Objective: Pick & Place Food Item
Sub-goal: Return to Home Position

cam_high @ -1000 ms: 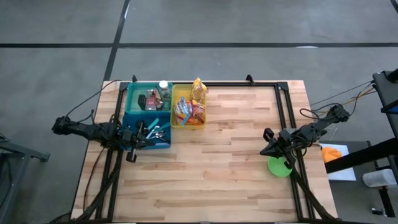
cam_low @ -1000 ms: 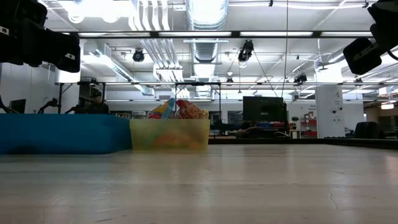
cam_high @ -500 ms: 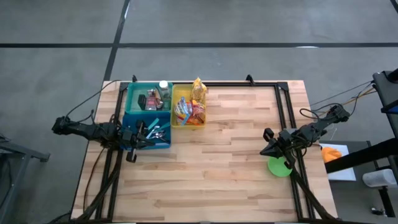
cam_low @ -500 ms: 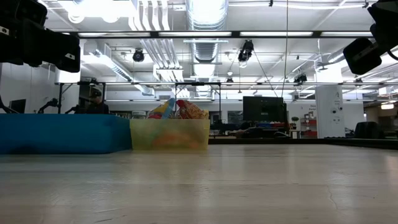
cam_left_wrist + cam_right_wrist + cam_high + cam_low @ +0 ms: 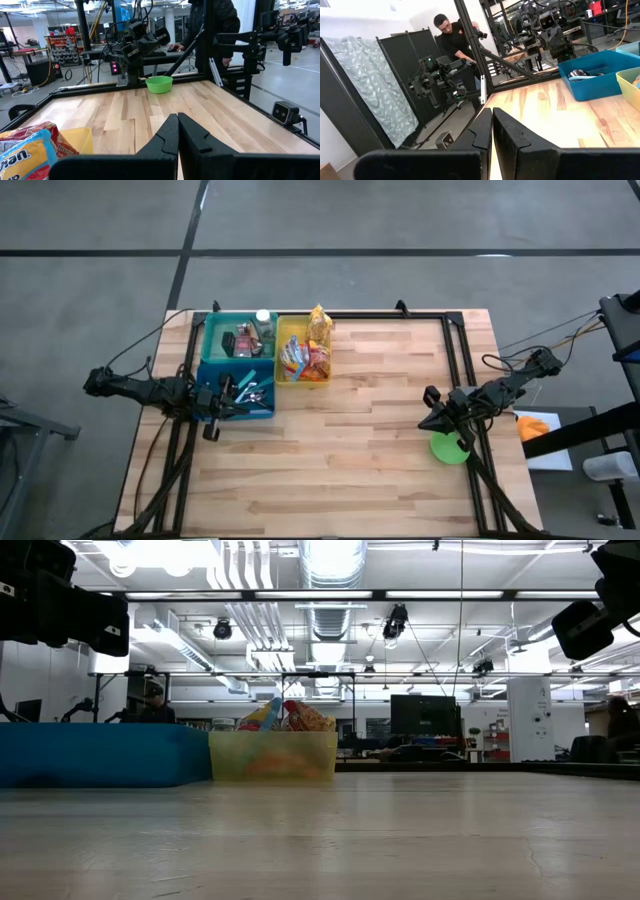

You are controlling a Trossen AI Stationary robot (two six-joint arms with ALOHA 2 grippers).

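At the ten o'clock corner of the tabletop (image 5: 380, 430), we see the blue bin (image 5: 100, 755) with the spoons (image 5: 255, 385) in it. The yellow bin (image 5: 272, 758) of snacks (image 5: 312, 360) sits just beside it. Our left fingers (image 5: 169, 135) hang by the blue bin, shut and empty. Our right fingers (image 5: 484, 125), near the green bowl (image 5: 450, 452) at four o'clock, are shut and empty too. We think the sorting is done, and only going home is left.

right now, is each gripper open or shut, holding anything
left gripper: fingers shut, empty, by the blue plastic bin.
right gripper: fingers shut, empty, by the round green bowl.
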